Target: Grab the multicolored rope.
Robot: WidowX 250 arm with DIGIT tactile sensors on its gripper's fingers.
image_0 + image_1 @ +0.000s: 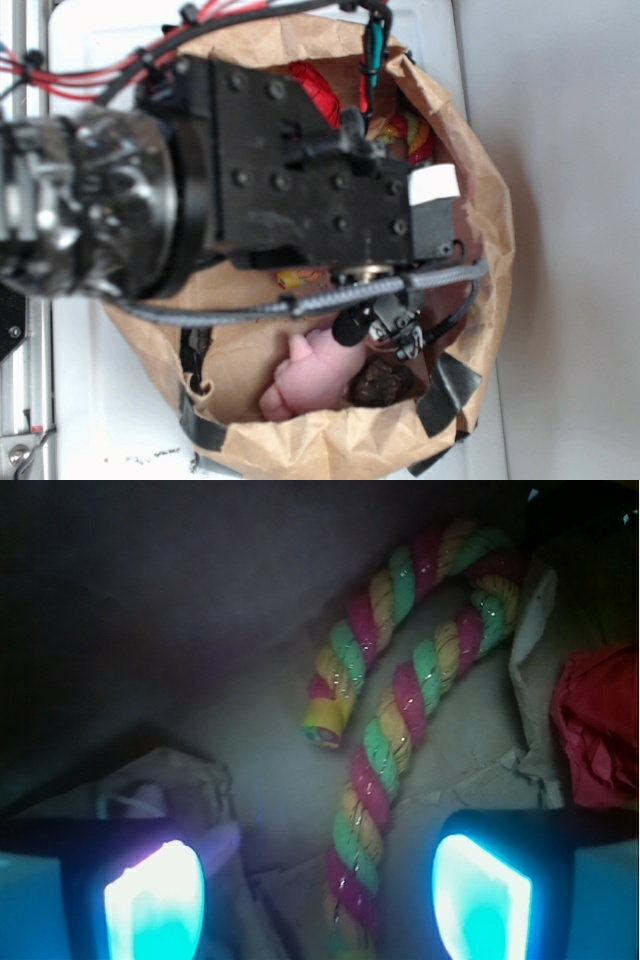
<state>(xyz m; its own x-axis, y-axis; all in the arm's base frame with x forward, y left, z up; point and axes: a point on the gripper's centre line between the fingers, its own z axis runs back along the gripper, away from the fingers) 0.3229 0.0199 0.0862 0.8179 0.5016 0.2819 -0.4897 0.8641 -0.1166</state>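
Wrist view: the gripper [318,895] stands wide apart, holding nothing, its glowing pads [155,900] at 7 and 5 o'clock. The multicolored rope [395,720] lies folded between them on the paper bag floor [250,770], running toward 1 o'clock. Red paper ball [600,730] at 3 o'clock.

One multicolored rope [400,705] shows in the wrist view, bent back on itself so two strands run side by side, with one yellow end visible. One red paper ball [600,725] sits at the right edge. Outside, there's one brown paper bag [490,215], one pink plush [315,375], one small dark lump [383,383], and one gripper [318,895] with two glowing pads [155,900].
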